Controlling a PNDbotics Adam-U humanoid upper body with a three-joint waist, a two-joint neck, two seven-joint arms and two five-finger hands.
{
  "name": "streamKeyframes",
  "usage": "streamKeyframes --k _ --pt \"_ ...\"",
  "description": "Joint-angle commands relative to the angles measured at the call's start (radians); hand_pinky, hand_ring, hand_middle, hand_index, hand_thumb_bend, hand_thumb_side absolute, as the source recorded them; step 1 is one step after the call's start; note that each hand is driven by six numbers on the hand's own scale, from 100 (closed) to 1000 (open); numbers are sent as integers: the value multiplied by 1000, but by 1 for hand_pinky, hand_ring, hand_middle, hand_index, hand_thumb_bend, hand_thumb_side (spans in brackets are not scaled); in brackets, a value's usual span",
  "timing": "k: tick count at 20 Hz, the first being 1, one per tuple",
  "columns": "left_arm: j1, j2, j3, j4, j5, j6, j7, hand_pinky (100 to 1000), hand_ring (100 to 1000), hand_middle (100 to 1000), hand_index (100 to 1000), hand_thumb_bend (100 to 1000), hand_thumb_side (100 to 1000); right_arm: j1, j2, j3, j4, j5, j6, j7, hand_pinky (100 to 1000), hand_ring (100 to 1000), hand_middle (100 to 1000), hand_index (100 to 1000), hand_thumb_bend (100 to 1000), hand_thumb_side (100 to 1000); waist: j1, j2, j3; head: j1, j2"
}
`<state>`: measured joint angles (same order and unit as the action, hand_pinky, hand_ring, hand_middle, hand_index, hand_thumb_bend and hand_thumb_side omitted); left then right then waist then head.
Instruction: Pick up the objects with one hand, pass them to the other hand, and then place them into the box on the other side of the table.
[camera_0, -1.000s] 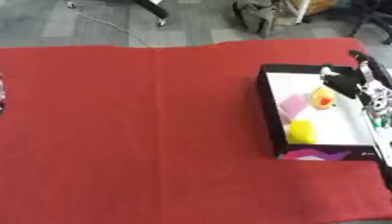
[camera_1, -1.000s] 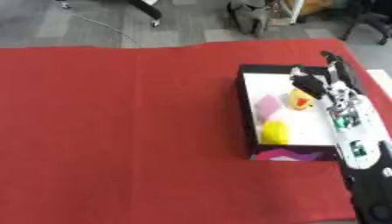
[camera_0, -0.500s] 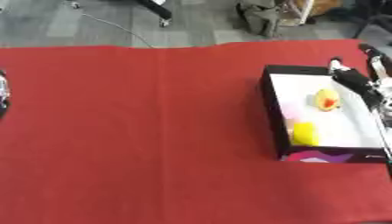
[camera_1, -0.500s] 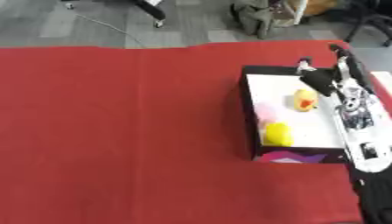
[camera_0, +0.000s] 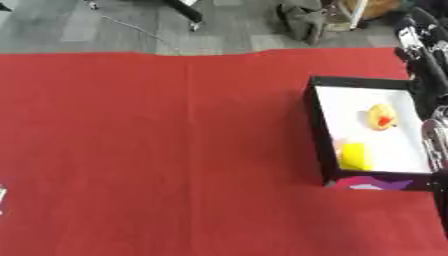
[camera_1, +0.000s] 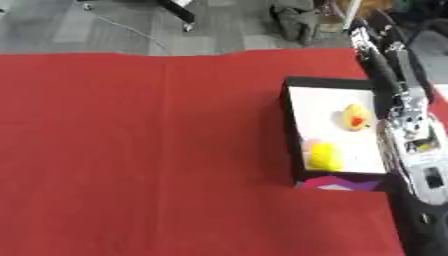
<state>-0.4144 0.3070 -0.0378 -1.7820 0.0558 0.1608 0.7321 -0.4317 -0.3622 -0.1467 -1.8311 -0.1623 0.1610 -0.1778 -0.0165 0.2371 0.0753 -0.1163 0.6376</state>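
Red cloth covers the bench (camera_0: 157, 150); duck (camera_1: 354, 117), pink block and yellow block (camera_1: 322, 156) lie in the box (camera_1: 289, 130). My right hand (camera_1: 363, 36), grip indiscernible, hangs beyond; I judge placing complete.

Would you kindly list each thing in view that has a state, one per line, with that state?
Box: open-topped, on the red cloth, holding three toys.
Duck: inside the box, far half.
Pink block: inside the box, beside the yellow block.
Yellow block: inside the box, near half.
Right hand: raised beyond the box's far edge, holding nothing visible; fingers unclear.
Left hand: barely in view, if at all.
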Motion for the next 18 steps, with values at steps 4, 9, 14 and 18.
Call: streamKeyframes --k 4,9,14,18 --pt "-24 -32 38 42 162 -131 -23 580 643 627 802 191 851 -15 18 10 -40 5 -30 135 1000 1000 1000 1000 100 647 -1 -7 4 20 -19" --pt "-22 -35 42 58 150 -147 -77 581 653 647 813 237 816 -12 22 8 -39 33 -12 194 1000 1000 1000 1000 100 600 4 -2 7 44 -18" --pt "-6 -33 42 25 39 -135 -88 583 659 659 821 268 771 -8 21 27 -63 66 18 229 1000 1000 1000 1000 100 596 8 1 5 73 -18" --pt "-1 -33 33 3 -12 -119 -90 580 643 641 820 275 761 3 26 29 -91 76 29 223 1000 1000 1000 1000 100 595 4 1 6 78 -18"
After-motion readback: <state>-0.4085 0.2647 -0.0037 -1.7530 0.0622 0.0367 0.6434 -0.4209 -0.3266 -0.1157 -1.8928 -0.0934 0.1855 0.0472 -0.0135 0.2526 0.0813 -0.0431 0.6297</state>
